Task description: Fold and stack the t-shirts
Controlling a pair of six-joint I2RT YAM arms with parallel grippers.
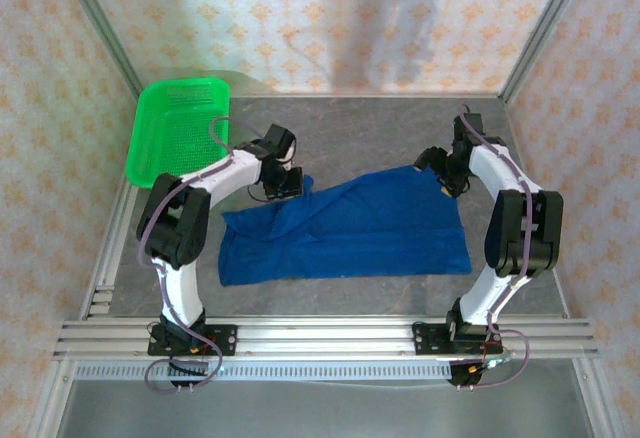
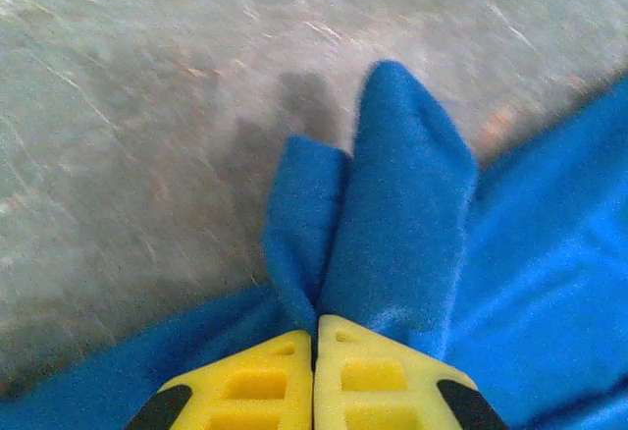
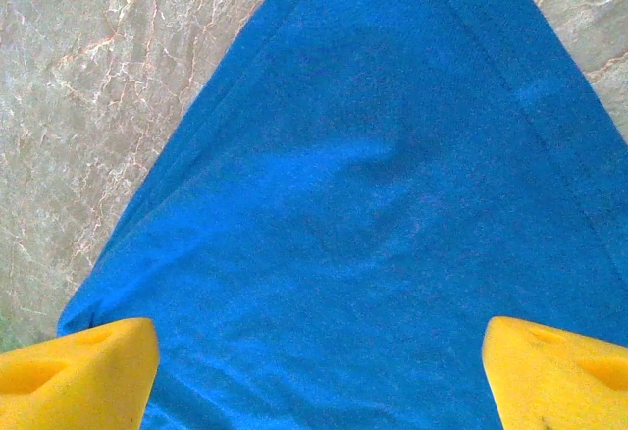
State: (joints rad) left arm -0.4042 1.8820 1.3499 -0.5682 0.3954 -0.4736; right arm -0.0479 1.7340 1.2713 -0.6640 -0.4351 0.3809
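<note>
One royal-blue t-shirt (image 1: 350, 228) lies spread across the grey table, its print hidden. At the shirt's far left corner my left gripper (image 1: 285, 183) is carrying a pinched bit of the cloth. In the left wrist view its yellow jaws (image 2: 315, 327) are shut on a pinched-up ridge of the blue t-shirt (image 2: 402, 204). My right gripper (image 1: 440, 173) hovers over the far right corner. In the right wrist view the right gripper (image 3: 319, 371) is open, its yellow fingers (image 3: 88, 371) wide apart over flat cloth of the t-shirt (image 3: 373, 185).
A green plastic basket (image 1: 175, 123) leans at the far left corner against the wall. Patterned walls close the table on three sides. Bare grey tabletop (image 1: 350, 133) lies beyond the shirt and aluminium rails (image 1: 330, 338) run along the near edge.
</note>
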